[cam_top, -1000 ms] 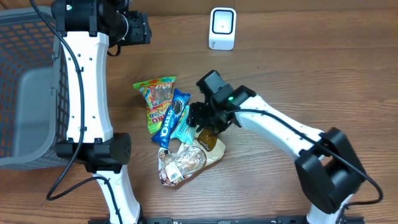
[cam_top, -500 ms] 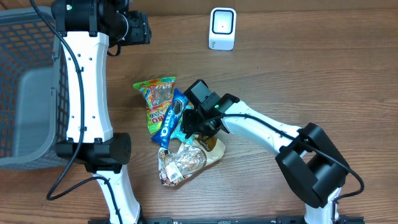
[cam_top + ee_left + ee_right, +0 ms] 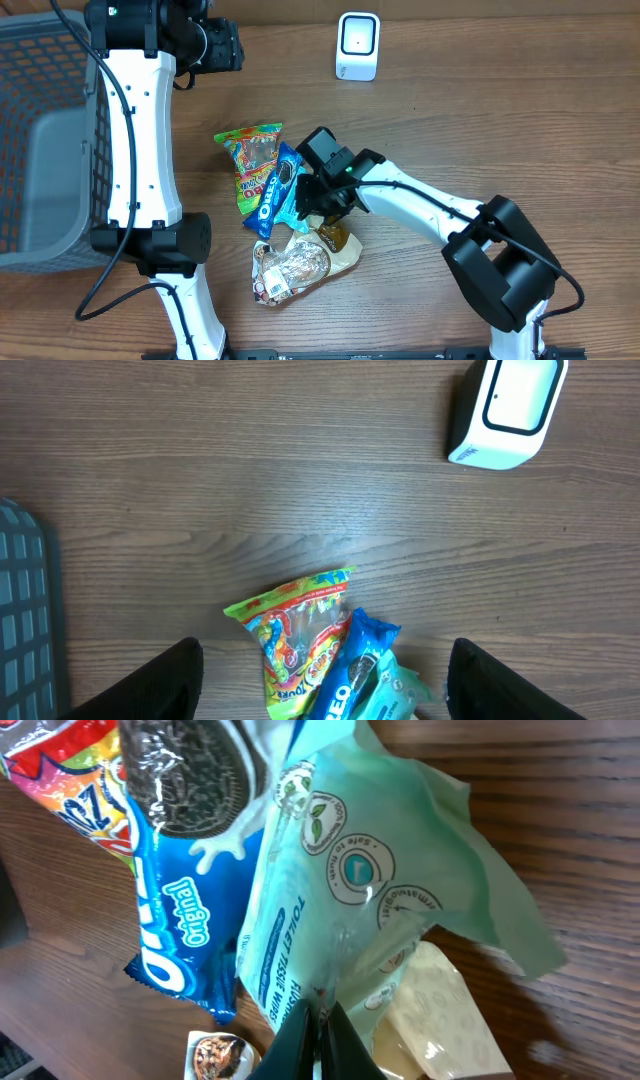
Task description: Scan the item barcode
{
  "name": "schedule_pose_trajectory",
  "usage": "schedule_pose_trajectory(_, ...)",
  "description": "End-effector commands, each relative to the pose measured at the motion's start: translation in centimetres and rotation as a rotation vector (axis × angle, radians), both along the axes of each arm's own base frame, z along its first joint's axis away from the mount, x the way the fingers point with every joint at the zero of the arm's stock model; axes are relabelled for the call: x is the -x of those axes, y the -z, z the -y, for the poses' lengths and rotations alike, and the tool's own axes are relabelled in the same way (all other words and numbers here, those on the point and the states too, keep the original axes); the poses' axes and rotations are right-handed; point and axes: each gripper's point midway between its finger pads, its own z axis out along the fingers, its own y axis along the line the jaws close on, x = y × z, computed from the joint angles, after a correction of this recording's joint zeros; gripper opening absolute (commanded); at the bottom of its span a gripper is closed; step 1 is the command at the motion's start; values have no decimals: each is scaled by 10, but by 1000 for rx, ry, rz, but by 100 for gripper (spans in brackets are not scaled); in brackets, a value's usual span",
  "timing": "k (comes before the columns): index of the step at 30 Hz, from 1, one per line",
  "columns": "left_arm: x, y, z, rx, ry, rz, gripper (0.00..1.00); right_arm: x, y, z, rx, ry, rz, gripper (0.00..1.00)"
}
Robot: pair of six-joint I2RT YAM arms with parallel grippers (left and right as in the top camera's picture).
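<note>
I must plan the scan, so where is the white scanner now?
In the overhead view the white scanner stands at the top middle, alone, up and right of the gummy candy bag.

**A wood-grain counter (image 3: 500, 120) is carrying a scanner, a basket and a cluster of packets.**

A white scanner (image 3: 357, 45) is standing near the far edge, well apart from everything else. Toward the middle, a colourful gummy packet (image 3: 250, 155) is lying flat, and a blue Oreo packet (image 3: 272, 195) is lying just beside it on the right, touching its edge. A teal wipes packet (image 3: 296, 208) is pressing against the Oreo packet's other side; whether it is resting fully on the wood cannot be told. Nearer the front, a tan packet (image 3: 345, 250) with a clear window is lying close under the cluster. A grey mesh basket (image 3: 40, 150) is sitting at the left edge.
</note>
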Motion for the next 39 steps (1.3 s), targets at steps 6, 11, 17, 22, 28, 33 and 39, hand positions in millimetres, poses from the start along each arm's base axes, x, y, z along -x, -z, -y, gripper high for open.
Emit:
schedule_pose_trajectory(6,-2,3,0,14,-6,-5,70,-31,-59,20,-41,19,152,4)
schedule_pose_trajectory(11,-2,3,0,14,-6,-5,71,-41,-84,34,-48,-19,238,4)
schedule_pose_trajectory(17,-3,2,0,14,-6,-3,71,-50,-75,67,27,-115,268,4)
schedule_pose_trajectory(22,-3,2,0,13,-7,-1,72,-43,-76,66,2,-232,278,55)
schedule_pose_trajectory(28,-4,2,-3,0,-15,1,72,-30,-66,51,94,-246,307,81)
schedule_pose_trajectory(33,-4,2,-4,-6,-18,1,72,-28,-43,47,176,-150,268,70)
schedule_pose_trajectory(39,-4,2,-5,-11,-21,3,72,-32,-22,31,165,-142,212,68)
